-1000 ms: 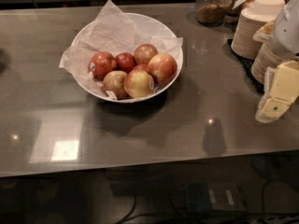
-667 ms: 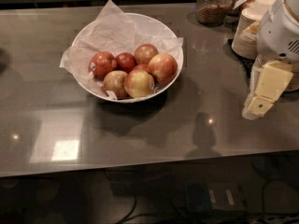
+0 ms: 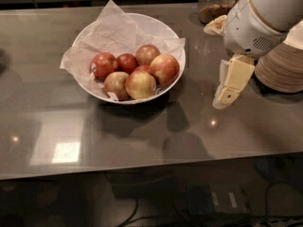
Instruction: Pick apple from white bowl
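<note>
The white bowl [image 3: 158, 24], lined with crumpled white paper, stands on the grey table at centre left and holds several apples. The large pinkish-red apple with pale yellow patches [image 3: 164, 68] lies at the bowl's right side, against the rim. A small dark-red apple [image 3: 127, 62] and yellowish apples with stickers [image 3: 140, 84] lie beside it. My gripper [image 3: 223, 97] hangs fingers-down over the table to the right of the bowl, apart from it, higher than the bowl's rim. It holds nothing that I can see.
A stack of beige paper bowls [image 3: 282, 66] stands at the right edge behind the arm. A glass jar [image 3: 215, 4] stands at the back right. The table's front edge [image 3: 151, 170] runs across the lower part, with cables on the floor below.
The arm and gripper have moved left from the right edge towards the bowl. The bowl and apples have not moved.
</note>
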Action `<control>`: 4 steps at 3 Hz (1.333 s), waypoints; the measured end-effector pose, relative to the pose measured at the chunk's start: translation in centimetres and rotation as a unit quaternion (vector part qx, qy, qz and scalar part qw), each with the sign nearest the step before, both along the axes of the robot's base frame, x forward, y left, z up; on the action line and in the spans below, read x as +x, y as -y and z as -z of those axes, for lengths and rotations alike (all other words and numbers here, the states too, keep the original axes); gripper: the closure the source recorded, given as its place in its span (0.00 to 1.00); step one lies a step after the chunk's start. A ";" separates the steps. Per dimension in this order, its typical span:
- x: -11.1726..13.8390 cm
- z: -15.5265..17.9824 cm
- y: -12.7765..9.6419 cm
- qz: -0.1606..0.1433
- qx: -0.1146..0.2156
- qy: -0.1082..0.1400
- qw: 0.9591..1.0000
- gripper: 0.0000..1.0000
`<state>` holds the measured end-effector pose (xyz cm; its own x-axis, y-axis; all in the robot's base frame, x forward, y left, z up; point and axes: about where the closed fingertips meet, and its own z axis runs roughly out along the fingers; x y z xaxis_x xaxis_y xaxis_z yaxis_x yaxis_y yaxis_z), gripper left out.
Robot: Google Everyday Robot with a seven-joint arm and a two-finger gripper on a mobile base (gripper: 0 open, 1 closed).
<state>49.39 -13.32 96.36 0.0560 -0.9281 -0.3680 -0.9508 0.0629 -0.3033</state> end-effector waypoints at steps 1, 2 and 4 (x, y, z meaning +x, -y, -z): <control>0.0 0.0 0.0 0.000 0.000 0.000 1.000 0.00; 1.2 0.7 -1.0 -0.009 0.028 0.001 1.000 0.00; 2.8 1.5 -3.6 -0.034 0.080 0.003 0.996 0.16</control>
<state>52.21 -9.74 94.88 0.1200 -0.8515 -0.5105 -0.9529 0.0455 -0.2999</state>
